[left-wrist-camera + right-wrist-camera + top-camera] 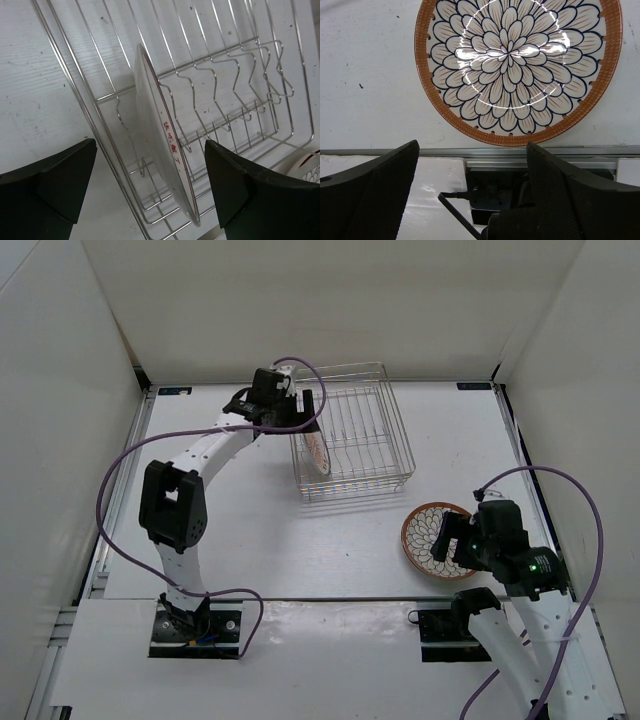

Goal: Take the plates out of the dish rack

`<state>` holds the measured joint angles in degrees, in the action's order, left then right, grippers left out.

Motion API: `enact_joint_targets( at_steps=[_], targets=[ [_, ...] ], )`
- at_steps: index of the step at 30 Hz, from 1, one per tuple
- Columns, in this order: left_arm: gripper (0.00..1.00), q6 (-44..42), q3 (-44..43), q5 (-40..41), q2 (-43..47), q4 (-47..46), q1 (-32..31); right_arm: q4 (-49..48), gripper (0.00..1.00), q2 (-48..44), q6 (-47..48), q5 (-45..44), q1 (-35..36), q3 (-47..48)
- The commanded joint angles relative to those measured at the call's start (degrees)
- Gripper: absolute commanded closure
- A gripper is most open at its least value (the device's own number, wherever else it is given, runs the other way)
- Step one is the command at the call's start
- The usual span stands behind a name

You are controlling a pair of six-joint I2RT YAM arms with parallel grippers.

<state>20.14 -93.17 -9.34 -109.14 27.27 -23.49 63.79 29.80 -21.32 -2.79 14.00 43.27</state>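
White-backed plate [152, 135] upright, petal plate [515, 65] flat

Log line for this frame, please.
left gripper: open, poised at upright plate in dish rack | right gripper: open, empty, near patterned plate flat on table

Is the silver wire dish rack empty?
No, a round white-backed plate stands on edge inside the silver wire dish rack.

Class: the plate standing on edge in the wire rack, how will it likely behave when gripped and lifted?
The plate looks hard and smooth, so probably stiff but slippery in the left pincer. It stands on its thin edge between the dish rack wires, so a push may tip or roll it.
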Motion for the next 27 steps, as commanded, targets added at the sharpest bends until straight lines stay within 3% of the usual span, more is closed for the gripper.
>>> enact_joint_targets(
  at_steps=[1,5,11,12,13,16,20,27],
  targets=[
    [0.0,-1.16,2.54,3.9,4.46,-0.1,-0.6,-1.65,0.11,0.17,1.19,0.76,0.33,-0.02],
    [0.0,1.02,2.29,3.1,3.59,0.32,-0.07,-1.83,0.11,0.35,1.19,0.85,0.5,-0.11],
    [0.0,5.53,-5.54,2.41,-1.77,7.27,0.99,-1.91,0.11,0.08,1.19,0.85,0.5,-0.37],
    [0.05,5.09,-5.45,2.23,-1.69,7.01,1.07,-1.83,0.11,-0.01,1.19,0.77,0.5,-0.29],
    [0.19,4.74,-4.4,1.53,-1.69,5.18,0.9,-1.74,0.11,-0.01,1.19,0.94,0.59,-0.37],
    [0.36,4.47,-2.47,1.17,-0.29,3.06,0.9,-1.83,0.11,-0.18,1.2,0.94,0.68,-0.29],
    [0.52,4.47,-1.06,1.26,0.6,1.48,0.81,-1.83,0.11,-0.27,1.28,0.85,0.68,-0.38],
    [0.63,3.5,-2.37,1.26,1.12,1.56,0.37,-2.0,0.11,-0.62,1.19,1.12,0.68,-0.55]
  ],
)
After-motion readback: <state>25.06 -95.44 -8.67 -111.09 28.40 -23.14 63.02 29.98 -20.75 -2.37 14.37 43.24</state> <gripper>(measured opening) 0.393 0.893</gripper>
